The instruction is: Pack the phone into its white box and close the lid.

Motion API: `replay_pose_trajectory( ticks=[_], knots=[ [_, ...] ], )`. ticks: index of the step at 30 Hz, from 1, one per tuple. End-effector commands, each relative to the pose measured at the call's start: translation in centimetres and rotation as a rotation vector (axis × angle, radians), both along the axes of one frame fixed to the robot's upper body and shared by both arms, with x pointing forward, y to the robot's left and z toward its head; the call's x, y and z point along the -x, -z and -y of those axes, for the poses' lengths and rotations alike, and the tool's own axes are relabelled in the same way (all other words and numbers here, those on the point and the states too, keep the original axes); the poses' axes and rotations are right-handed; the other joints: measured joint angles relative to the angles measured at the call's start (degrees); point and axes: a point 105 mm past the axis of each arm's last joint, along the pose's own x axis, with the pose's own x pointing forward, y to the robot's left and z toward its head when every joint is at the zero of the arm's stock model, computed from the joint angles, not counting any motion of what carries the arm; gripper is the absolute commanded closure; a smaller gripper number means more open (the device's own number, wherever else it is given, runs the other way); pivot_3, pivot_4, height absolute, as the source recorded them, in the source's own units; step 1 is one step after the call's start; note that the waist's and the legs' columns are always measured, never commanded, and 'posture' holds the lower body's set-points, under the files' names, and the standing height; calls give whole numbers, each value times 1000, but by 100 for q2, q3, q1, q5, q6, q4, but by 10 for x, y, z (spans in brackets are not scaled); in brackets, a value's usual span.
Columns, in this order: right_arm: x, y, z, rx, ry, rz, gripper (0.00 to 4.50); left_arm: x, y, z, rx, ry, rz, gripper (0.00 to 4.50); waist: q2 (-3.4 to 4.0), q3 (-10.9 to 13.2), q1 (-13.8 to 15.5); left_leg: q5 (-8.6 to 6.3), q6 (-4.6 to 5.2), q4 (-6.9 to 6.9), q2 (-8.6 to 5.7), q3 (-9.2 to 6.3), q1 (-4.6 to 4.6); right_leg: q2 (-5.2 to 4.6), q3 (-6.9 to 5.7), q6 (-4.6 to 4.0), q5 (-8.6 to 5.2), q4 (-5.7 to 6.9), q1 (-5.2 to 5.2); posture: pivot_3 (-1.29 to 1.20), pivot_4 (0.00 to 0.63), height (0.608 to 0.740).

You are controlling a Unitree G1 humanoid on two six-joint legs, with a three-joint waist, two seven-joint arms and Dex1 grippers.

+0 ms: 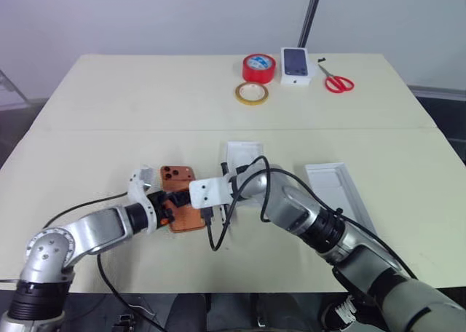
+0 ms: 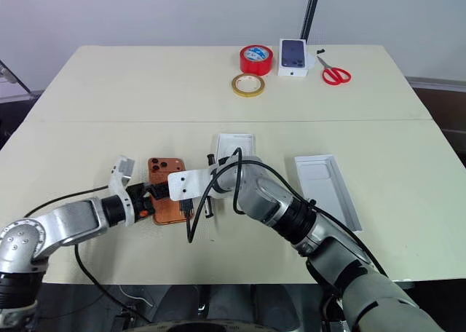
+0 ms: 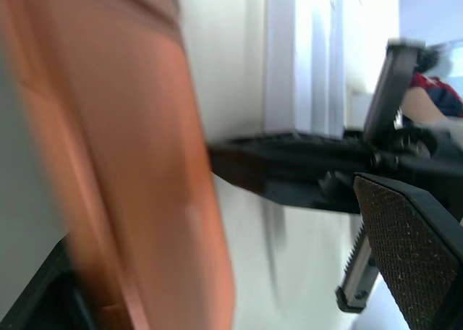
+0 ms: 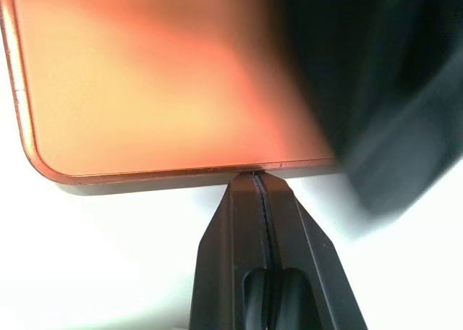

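Black hands point(image 4: 255, 182) at flat copper phone point(image 4: 159, 77)

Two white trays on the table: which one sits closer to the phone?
The white box, directly beyond the right arm and next to the phone. The lid lies farther off to the right.

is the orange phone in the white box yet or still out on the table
Out. The flat copper-orange phone lies back-up on the cream table, beside the shallow white box, which holds no phone.

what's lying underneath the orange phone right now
The phone lies back-up on the bare cream table, outside the white box. Whatever sits beneath its near end is hidden by both grippers.
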Motion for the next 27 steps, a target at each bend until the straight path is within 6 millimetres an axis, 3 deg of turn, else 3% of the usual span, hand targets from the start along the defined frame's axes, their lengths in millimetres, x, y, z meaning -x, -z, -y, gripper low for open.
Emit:
replay_pose_trajectory(
  ticks=[1, 6, 10, 14, 22, 23, 24, 27],
  knots=[
    [3, -1, -4, -12, -9, -3, 4500, 0, -8, -9, 27, -31, 25, 97, -1, 0, 8, 0, 0, 0, 0, 0, 0, 0, 0, 0, 0, 0, 1, 0, 150, 740],
    [3, -1, -5, -19, -2, -3, 4500, 3, -1, -6, 54, -36, 2, 97, -1, 0, 12, 0, 0, 1, 0, 0, 0, -2, 0, 0, 0, -1, 2, 0, 150, 740],
    [2, -2, -5, -26, 9, -3, 4500, 5, 0, -3, 72, -35, 0, 1801, -1, 0, 13, 0, 0, 1, 0, 0, 0, -2, 0, 0, 0, -1, 2, 0, 150, 740],
    [0, -3, -5, -32, 17, 8, 4500, 4, 1, -5, 84, -49, -3, 3913, -1, 0, 9, 0, 0, 0, 0, 0, 0, -2, 0, 0, 0, -1, 1, 0, 150, 740],
    [-6, -25, 5, -88, 47, 62, 4500, 0, 1, -17, 133, -126, -2, 3913, -2, 3, 25, 0, 0, 1, -1, 0, -1, -2, 0, 0, 0, -1, 1, 0, 150, 740],
    [-7, -31, 7, -106, 53, 64, 4500, -1, 1, -17, 137, -134, -2, 4184, -3, 4, 33, 0, 0, 1, -2, 0, -2, -4, 0, 0, 0, -1, 0, 0, 150, 740],
    [-6, -42, 11, -150, 61, 70, 4500, -2, -1, -16, 147, -140, 6, 4454, -3, 4, 35, 0, 0, 1, -3, 0, -2, -5, 0, 0, 0, -1, 1, 0, 150, 740],
    [-6, -81, 27, -321, 120, 78, 4500, -6, -14, -9, 154, -118, 57, 4480, -6, 8, 47, 0, 0, 1, -3, -1, -7, -7, 0, 0, 0, -2, -1, 0, 150, 740]
  ],
)
